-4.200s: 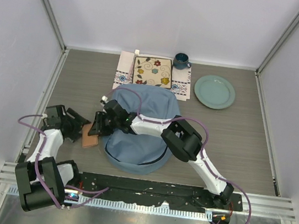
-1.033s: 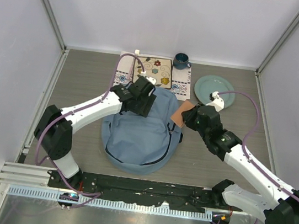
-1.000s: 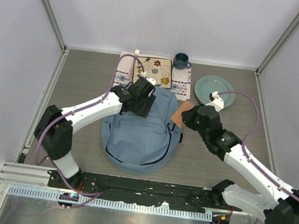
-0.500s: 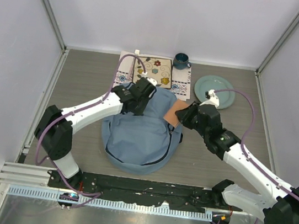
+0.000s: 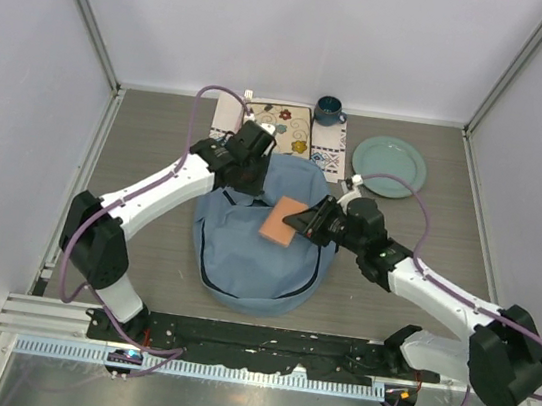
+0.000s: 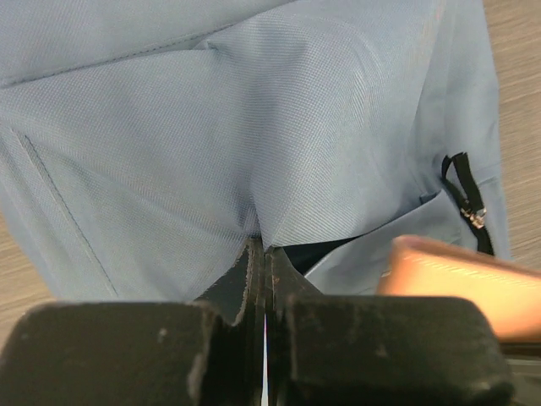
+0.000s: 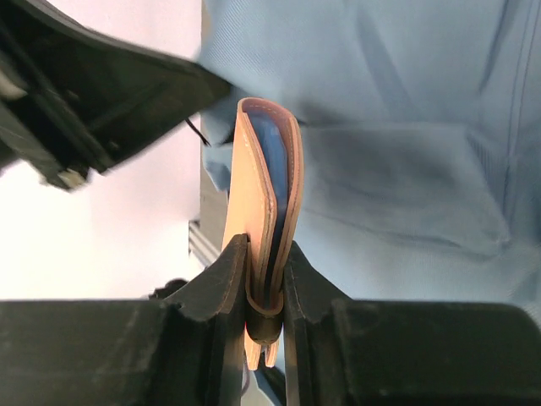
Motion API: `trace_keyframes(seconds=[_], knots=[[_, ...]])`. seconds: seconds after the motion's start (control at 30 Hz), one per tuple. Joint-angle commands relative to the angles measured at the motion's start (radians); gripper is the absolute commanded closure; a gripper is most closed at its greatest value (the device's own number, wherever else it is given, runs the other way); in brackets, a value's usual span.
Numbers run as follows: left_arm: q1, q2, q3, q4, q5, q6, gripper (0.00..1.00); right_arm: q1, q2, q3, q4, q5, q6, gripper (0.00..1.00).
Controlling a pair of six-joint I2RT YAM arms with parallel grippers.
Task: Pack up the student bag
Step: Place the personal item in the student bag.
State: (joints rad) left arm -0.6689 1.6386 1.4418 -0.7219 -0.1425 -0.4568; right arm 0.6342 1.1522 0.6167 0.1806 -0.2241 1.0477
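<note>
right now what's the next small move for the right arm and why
Probably ease the right end effector forward, sliding the tan wallet toward the dark opening: the left end effector pinches the student bag fabric up, and the wallet hovers just outside.

Twin white-and-black robot arms
White shells on the left arm (image 5: pixel 157 190) and right arm (image 5: pixel 435 294), black joint housings (image 5: pixel 94 244), looping purple cables (image 5: pixel 423 216), scuffed matte-black fingers (image 7: pixel 221 283).

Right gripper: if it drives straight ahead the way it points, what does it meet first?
Probably the student bag's blue fabric, and the tan wallet it holds would touch before the right gripper does. The left gripper, pinching the bag, sits beside that line; depth is unclear.
</note>
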Motion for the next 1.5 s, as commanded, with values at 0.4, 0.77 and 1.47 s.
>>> trace_keyframes(seconds=[0.4, 0.77, 1.47], knots=[[0.054, -0.161, -0.087, 0.219, 0.182, -0.212, 1.00, 0.056, 0.237, -0.035, 0.401, -0.104, 0.216, 0.99], [0.058, -0.210, -0.118, 0.266, 0.224, -0.237, 1.00, 0.025, 0.400, -0.084, 0.572, -0.115, 0.411, 0.99], [0.086, -0.316, -0.297, 0.384, 0.391, -0.355, 1.00, -0.062, 0.297, -0.155, 0.617, 0.302, 0.321, 0.99]])
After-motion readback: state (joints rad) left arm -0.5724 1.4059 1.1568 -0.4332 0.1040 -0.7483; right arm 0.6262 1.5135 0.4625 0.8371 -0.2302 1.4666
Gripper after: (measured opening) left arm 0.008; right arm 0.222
